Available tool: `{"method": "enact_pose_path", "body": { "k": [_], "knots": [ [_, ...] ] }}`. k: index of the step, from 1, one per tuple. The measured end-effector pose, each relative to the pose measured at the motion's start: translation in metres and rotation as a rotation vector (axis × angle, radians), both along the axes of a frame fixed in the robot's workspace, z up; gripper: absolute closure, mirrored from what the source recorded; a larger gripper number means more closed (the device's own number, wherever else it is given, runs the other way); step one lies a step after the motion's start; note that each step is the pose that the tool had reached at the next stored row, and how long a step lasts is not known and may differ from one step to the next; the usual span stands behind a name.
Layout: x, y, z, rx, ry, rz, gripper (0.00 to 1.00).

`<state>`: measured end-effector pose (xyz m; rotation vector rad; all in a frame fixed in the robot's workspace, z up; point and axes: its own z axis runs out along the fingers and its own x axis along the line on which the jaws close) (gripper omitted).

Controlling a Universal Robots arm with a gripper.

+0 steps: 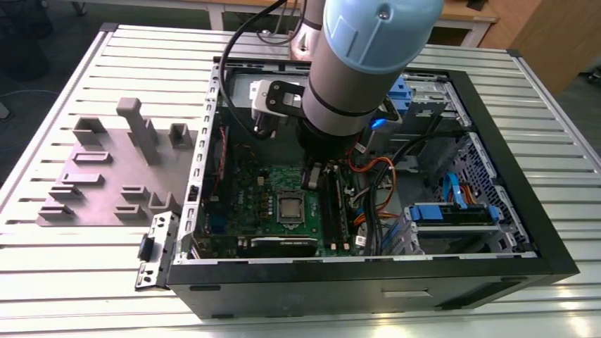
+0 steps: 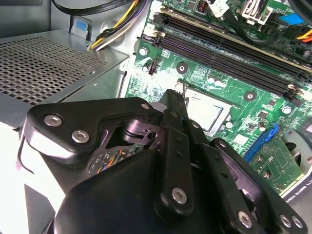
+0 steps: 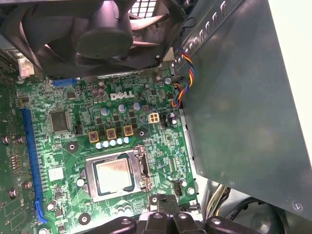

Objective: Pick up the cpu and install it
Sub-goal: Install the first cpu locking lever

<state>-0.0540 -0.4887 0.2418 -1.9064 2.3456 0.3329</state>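
One cpu [image 3: 113,176] seated in socket, one claw [image 2: 176,97] above motherboard [image 3: 136,107]

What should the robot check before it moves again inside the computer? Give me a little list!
1. Is the cpu lying in its socket on the motherboard? Ok, it sits flat inside the frame.
2. Is the gripper holding anything? No, nothing.
3. Is the gripper near the cpu? Ok, just beside the socket.
4. Are the coloured wires away from the socket? Ok.
5. Is the computer case open on top? Ok.
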Motion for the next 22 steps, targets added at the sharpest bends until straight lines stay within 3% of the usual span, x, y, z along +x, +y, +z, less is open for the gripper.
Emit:
{"method": "enact_pose_path", "body": {
  "k": [10,15,22],
  "knots": [
    [0.0,-0.0001,-0.0004,0.0002,0.0,0.004,0.89],
    [0.0001,-0.0001,-0.0019,-0.0001,-0.0002,0.072,0.89],
    [0.0055,-0.0001,-0.0023,-0.0001,-0.0014,0.111,0.89]
  ]
}}
